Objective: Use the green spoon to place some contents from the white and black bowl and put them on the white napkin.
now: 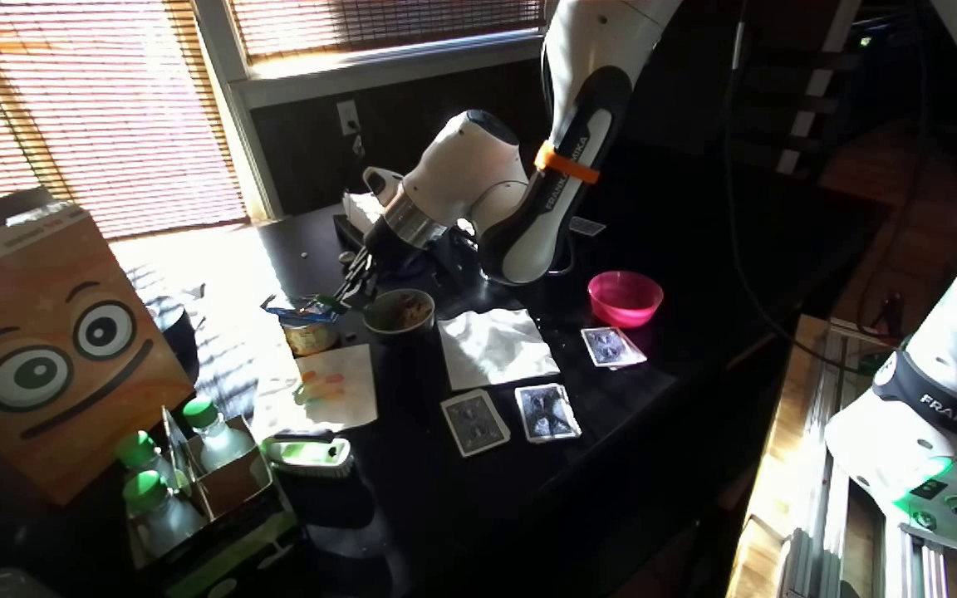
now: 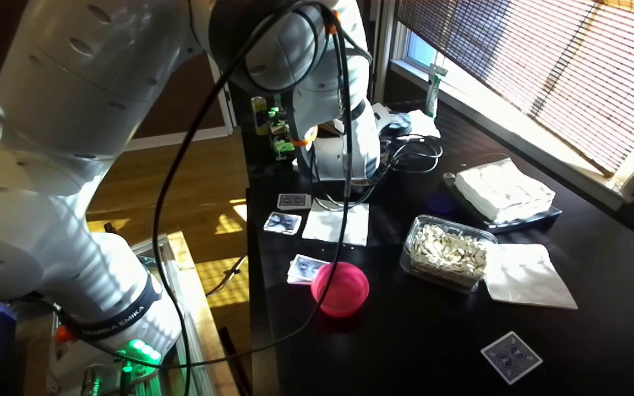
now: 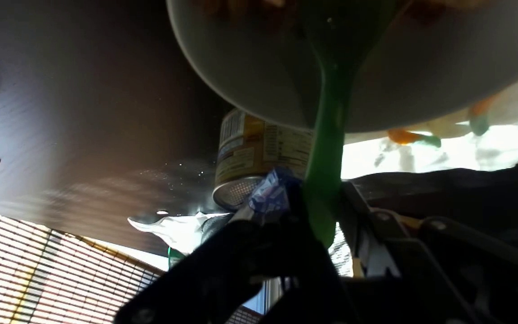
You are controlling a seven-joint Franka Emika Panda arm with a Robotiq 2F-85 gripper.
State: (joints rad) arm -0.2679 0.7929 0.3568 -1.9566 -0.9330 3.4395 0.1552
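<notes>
Two black gripper fingers (image 3: 355,211) clamp a thin green plastic spoon (image 3: 333,108) by its handle, presumably so its head, over the round pale-walled bowl (image 3: 250,76), can scoop; shadow obscures any load. A crumpled white paper napkin (image 1: 497,350) lies alongside.

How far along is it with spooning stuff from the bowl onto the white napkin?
Done: the claw grips the green spoon. In hand: scooping, apparently; the spoon's head is at the brown contents in the bowl, though I can't tell if it's loaded. Left: bringing some to the white napkin, where none shows.
</notes>
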